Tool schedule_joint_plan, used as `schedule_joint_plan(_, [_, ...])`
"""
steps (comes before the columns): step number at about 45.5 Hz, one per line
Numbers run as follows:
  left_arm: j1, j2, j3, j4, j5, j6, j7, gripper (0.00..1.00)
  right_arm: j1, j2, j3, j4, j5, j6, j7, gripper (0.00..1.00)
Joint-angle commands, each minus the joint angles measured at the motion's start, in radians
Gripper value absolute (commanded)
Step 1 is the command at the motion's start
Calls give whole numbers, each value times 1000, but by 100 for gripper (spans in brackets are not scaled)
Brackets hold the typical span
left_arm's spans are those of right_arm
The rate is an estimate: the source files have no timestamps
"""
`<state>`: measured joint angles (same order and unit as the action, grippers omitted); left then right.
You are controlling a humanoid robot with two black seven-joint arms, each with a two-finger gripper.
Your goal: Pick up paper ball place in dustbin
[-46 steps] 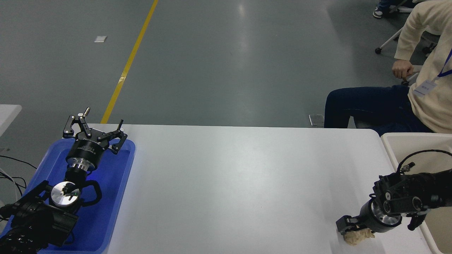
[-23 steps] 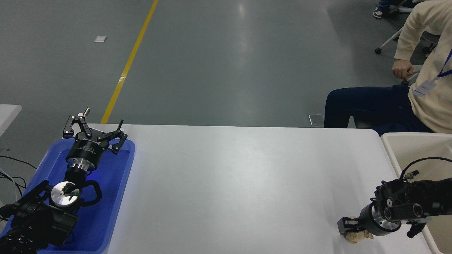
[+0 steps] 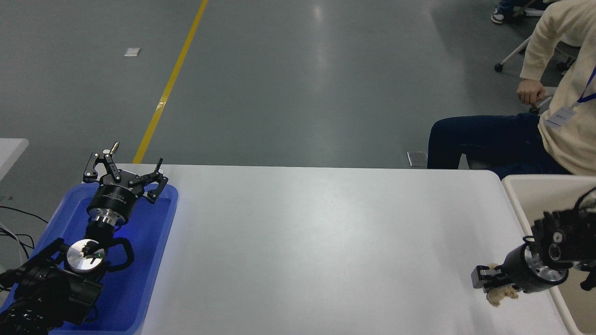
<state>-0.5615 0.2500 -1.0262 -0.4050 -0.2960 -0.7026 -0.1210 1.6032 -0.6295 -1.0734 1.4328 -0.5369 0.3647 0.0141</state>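
Head view: right gripper (image 3: 489, 282) jaws clamp the wrinkled tan ball (image 3: 499, 295), lower right, beside the smooth cream bin (image 3: 513, 193).

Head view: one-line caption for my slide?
Right end effector holds paper ball near the dustbin.

Blue tray (image 3: 153, 260) (left), seated person (image 3: 535, 125)

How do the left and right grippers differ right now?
The left gripper is spread open and holds nothing; the right gripper is shut on the paper ball.

The left gripper sits over the far end of the blue tray at the table's left; the right gripper is at the near right, beside the dustbin.

The left gripper points away from the camera; the right gripper points down.

Both are black.
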Motion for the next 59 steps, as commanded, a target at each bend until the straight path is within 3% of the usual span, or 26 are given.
schedule_joint_plan(1, [0, 0, 0, 0, 0, 0, 1, 100, 268, -18, -23, 149, 9, 223, 4, 0])
schedule_joint_plan(8, [0, 0, 0, 0, 0, 0, 1, 100, 446, -15, -25, 166, 90, 421, 6, 0])
schedule_joint_plan(28, [0, 0, 0, 0, 0, 0, 0, 100, 874, -3, -129, 166, 229, 421, 4, 0])
schedule_joint_plan(49, [0, 0, 0, 0, 0, 0, 1, 100, 917, 5, -235, 155, 232, 421, 4, 0])
schedule_joint_plan(59, [0, 0, 0, 0, 0, 0, 0, 100, 926, -3, -411, 103, 229, 421, 3, 0])
